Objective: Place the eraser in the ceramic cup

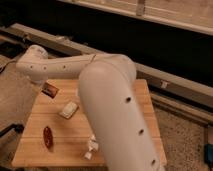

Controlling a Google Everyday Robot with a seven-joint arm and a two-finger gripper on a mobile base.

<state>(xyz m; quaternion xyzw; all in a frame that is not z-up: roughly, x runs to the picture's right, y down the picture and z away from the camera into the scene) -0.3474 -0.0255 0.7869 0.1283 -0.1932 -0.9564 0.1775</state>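
Note:
The eraser (50,90), small, dark reddish-brown with a whitish edge, is at the far left corner of the wooden table (60,145). My gripper (43,81) is at the end of the white arm (65,65), which reaches left across the table. The gripper is right at the eraser. I cannot tell whether the eraser rests on the table or is held. A small white thing (91,146) shows at the edge of the arm near the front. It may be the ceramic cup, mostly hidden.
A pale cream block (68,110) lies mid-table and a glossy red chili-like thing (48,136) lies at the front left. My thick arm segment (120,115) covers the table's right half. A dark rail and wall (150,45) run behind the table.

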